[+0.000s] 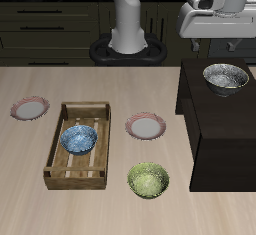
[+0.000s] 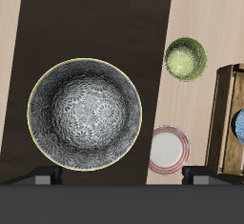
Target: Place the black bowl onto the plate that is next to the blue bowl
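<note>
One black bowl [image 1: 226,77] sits on the dark box [image 1: 215,129] at the right of the frame, the fingers [image 2: 122,175] wait above it, gap unclear, and should next drop to grab its rim, then carry it to the plate [image 1: 146,127] by the blue bowl [image 1: 78,139].

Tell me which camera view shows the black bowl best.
The wrist view: the black bowl fills much of it, seen from straight above, with its whole rim and speckled inside clear. In the exterior view the black bowl is small, sitting on the dark raised block.
</note>
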You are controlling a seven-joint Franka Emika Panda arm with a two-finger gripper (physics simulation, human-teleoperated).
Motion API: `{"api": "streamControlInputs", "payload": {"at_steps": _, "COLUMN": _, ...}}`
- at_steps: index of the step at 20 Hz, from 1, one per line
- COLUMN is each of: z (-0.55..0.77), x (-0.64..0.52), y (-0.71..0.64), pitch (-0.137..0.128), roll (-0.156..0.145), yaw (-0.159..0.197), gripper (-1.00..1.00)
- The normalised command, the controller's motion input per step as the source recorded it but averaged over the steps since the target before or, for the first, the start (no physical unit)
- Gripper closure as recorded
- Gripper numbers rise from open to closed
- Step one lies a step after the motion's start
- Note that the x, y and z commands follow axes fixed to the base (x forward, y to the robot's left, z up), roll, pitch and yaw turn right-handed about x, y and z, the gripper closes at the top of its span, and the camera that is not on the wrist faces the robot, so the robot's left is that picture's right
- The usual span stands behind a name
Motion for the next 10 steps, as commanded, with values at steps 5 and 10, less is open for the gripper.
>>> {"api": "streamControlInputs", "payload": {"at_steps": 5, "z": -0.22, "x": 0.16, "y": -0.08, "pitch": 0.013, "roll": -0.018, "yaw": 0.018, "gripper": -1.00}}
{"api": "streamControlInputs", "payload": {"at_steps": 10, "z": -0.33, "x": 0.07, "y": -0.03, "pitch": 0.045, "roll": 0.002, "yaw": -0.004, "gripper": -1.00}}
